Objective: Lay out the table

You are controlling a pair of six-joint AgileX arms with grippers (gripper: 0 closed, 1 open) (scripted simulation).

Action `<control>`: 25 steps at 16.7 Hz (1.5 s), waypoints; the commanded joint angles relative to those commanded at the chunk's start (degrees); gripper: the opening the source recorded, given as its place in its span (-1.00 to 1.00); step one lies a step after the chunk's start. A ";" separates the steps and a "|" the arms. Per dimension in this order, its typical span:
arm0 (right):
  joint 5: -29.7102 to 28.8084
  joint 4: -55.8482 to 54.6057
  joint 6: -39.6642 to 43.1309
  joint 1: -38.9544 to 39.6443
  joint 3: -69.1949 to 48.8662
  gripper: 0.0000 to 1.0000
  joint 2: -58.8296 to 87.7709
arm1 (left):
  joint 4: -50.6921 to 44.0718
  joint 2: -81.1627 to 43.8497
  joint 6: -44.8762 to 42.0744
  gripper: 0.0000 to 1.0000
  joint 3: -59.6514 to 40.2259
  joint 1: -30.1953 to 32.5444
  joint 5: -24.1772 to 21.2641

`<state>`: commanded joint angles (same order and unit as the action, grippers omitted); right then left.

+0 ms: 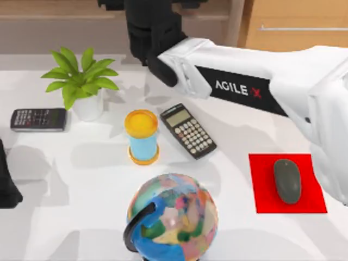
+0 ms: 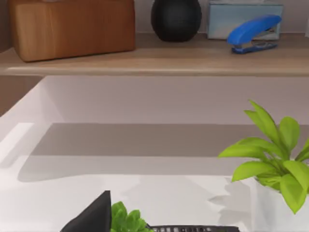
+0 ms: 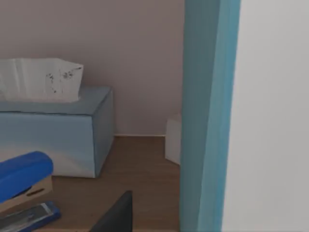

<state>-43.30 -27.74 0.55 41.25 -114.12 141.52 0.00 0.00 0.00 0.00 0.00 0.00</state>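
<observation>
Right gripper (image 1: pixel 142 38): raised over the wooden shelf (image 2: pixel 159 60) at the back of the table (image 1: pixel 70 185), at the end of the right arm (image 1: pixel 244 87), which stretches in from the right side. Its wrist view looks along the shelf at a blue tissue box (image 3: pixel 53 133), a blue stapler (image 3: pixel 21 181) and a tall blue-edged upright panel (image 3: pixel 207 116) close to the lens; whether the fingers are wide, narrow or holding anything cannot be told. Left gripper (image 1: pixel 6 179): parked low at the left edge of the table, finger state likewise not discernible.

Spread over the white table, which fills the foreground of the top view: a potted plant (image 1: pixel 81 81) and a dark calculator (image 1: pixel 38 119) at the left, a yellow-capped blue cup (image 1: pixel 142 137) beside a second calculator (image 1: pixel 188 130) in the centre, a globe (image 1: pixel 174 217) at the near edge, and a mouse (image 1: pixel 287 180) resting on a red mat (image 1: pixel 263 201) at the right.

Step in hand, as judged: the right arm is reaching for a shelf item. The next move calls for aligning the fingers with one item, probably the stapler or tissue box, without striking the upright panel.
</observation>
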 joint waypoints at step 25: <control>-2.10 -2.02 -0.27 2.59 8.45 -1.00 -6.25 | 0.00 0.00 0.00 1.00 0.00 0.00 0.00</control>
<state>-45.40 -29.76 0.28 43.84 -105.68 135.27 0.00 0.00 0.00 0.00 0.00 0.00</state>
